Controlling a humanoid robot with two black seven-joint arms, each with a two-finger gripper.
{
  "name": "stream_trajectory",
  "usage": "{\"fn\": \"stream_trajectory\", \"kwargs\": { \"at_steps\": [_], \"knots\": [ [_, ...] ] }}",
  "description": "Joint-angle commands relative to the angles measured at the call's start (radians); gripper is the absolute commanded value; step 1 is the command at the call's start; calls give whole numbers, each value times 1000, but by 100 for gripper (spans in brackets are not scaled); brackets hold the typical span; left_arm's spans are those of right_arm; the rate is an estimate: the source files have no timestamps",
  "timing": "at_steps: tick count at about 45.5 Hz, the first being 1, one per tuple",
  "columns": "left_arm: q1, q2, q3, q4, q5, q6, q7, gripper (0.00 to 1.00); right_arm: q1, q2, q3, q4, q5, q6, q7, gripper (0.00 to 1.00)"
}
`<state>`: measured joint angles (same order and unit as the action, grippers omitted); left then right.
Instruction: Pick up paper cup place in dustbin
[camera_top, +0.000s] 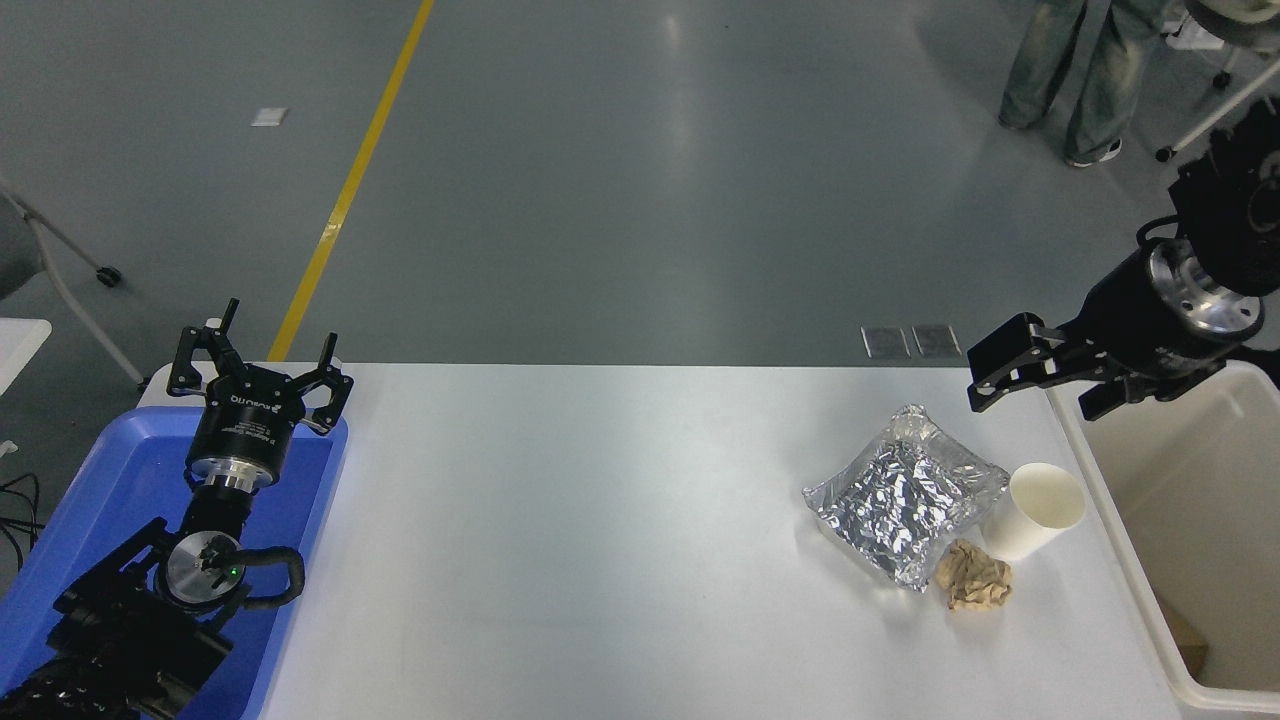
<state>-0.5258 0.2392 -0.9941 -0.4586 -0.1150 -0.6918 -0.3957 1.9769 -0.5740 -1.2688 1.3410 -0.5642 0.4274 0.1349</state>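
A: Lower left of frame?
B: Left gripper (259, 358) parked over blue tray (120, 470), fingers spread apart, nothing between them.

A: Right of centre on white table (600, 520)?
B: Crinkled foil pouch (905, 508), lying flat. Tan paper ball (974, 575) just below its lower right corner.

A: Paper cup (1038, 512)?
B: Lower right, upright, tilted slightly, touching pouch's right edge, just above paper ball. Near dustbin (1105, 530) rim, outside it.

A: Right edge?
B: Right gripper (1045, 385) above cup, over dustbin's far left corner, jaws wide apart, holding nothing. Well clear of cup.

A: Top right?
B: Person's legs (1070, 70) on grey floor.
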Motion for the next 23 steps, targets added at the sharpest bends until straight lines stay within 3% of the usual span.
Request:
{"fn": "stream_trajectory", "kwargs": {
  "at_steps": [1, 12, 23],
  "knots": [
    [0, 0, 0, 0, 0, 0, 0, 100, -323, -87, 155, -189, -128, -165, 2, 100],
    [0, 0, 0, 0, 0, 0, 0, 100, -543, -96, 302, -281, -140, -188, 2, 100],
    [-2, 0, 2, 0, 0, 0, 0, 100, -667, -78, 310, -375, -140, -311, 2, 100]
  ]
}}
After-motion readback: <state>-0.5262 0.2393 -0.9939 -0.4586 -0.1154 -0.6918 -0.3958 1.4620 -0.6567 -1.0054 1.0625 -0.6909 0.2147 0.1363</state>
